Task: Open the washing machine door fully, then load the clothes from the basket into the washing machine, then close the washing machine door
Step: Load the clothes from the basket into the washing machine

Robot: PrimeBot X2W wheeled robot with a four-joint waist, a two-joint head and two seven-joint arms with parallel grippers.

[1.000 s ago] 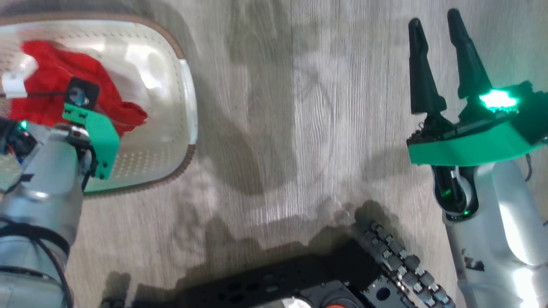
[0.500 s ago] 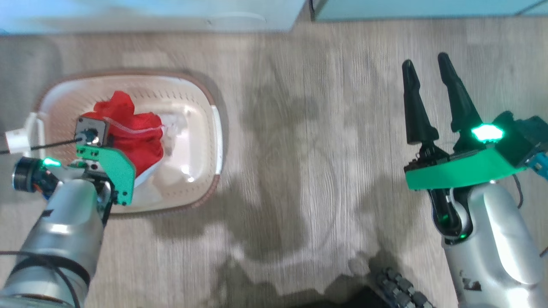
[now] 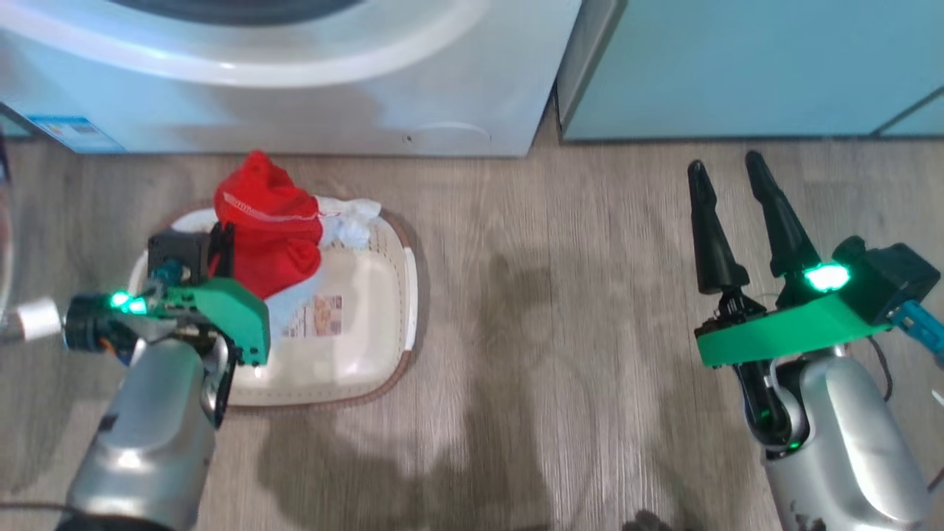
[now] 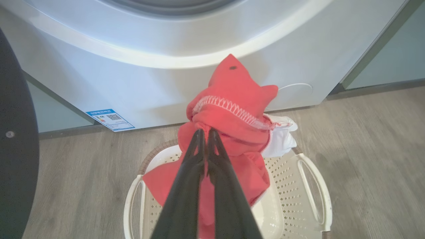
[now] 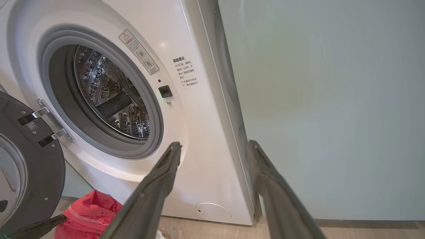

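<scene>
My left gripper (image 4: 204,133) is shut on the clothes (image 4: 232,113), a bunched red garment with a small white part. It hangs just above the cream basket (image 4: 292,186), near that basket's far end. In the head view the clothes (image 3: 269,228) rise over the basket (image 3: 361,332), close to the white washing machine (image 3: 295,96). The washing machine door (image 5: 30,172) stands swung open to the left, and the steel drum (image 5: 109,93) is exposed. My right gripper (image 3: 726,169) hovers open and holds nothing, off to the right over the floor.
A pale teal cabinet (image 3: 737,66) stands right beside the washer. The black door rim (image 4: 13,132) lies close on the left of my left arm. Wooden floor (image 3: 553,332) stretches between the basket and my right arm.
The head camera has tilted up, bringing the washer and cabinet into view. My left gripper has lifted the red clothes up from the basket's bottom. The right gripper keeps its open pose.
</scene>
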